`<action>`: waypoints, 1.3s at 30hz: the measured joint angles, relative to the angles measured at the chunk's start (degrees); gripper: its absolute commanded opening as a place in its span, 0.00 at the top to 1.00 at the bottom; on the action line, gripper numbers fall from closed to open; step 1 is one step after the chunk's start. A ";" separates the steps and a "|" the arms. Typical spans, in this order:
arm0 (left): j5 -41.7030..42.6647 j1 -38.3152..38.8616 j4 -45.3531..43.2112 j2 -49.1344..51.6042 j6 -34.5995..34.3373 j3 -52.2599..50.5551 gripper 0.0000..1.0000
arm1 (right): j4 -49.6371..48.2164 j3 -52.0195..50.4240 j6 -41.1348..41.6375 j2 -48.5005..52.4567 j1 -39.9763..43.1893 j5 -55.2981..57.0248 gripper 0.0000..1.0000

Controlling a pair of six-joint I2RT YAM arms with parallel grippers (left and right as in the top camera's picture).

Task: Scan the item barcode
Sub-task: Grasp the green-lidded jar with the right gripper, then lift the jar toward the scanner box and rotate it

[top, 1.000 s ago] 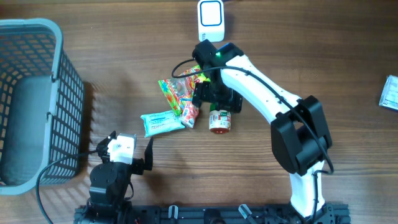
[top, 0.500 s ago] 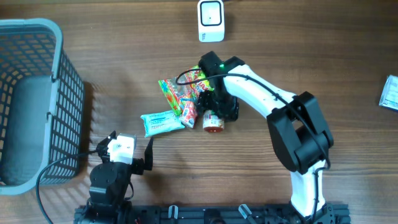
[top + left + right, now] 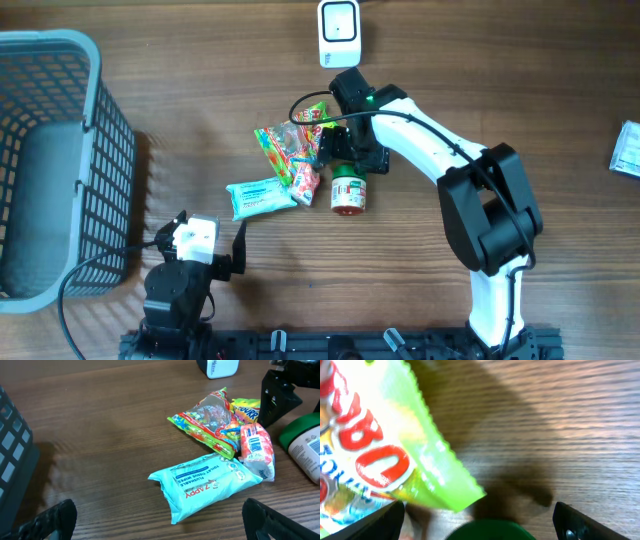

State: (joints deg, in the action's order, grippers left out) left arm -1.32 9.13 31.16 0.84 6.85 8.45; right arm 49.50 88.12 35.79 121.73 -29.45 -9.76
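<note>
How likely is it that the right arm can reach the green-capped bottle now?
Probably yes: the right tool hangs open just above the cap of the bottle, with nothing between; the candy bag lies only beside it.

Basket (image 3: 110, 170): grey plastic mesh, at left edge of wooden table (image 3: 180, 100). Packet (image 3: 627, 148): small, pale blue, printed, at far right edge, partly cut off.

Left hand (image 3: 203, 232) parked, fingers wide (arm folded); right hand (image 3: 348, 157) outstretched, fingers apart.
</note>
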 measured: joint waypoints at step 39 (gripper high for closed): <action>-0.02 0.00 0.00 0.00 -0.02 0.00 0.00 | 6.88 7.21 -13.14 -2.67 1.75 -27.32 0.31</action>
State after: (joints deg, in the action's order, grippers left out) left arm -1.34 9.13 31.16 0.84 6.83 8.45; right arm 56.38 95.33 22.65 119.07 -27.70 -37.08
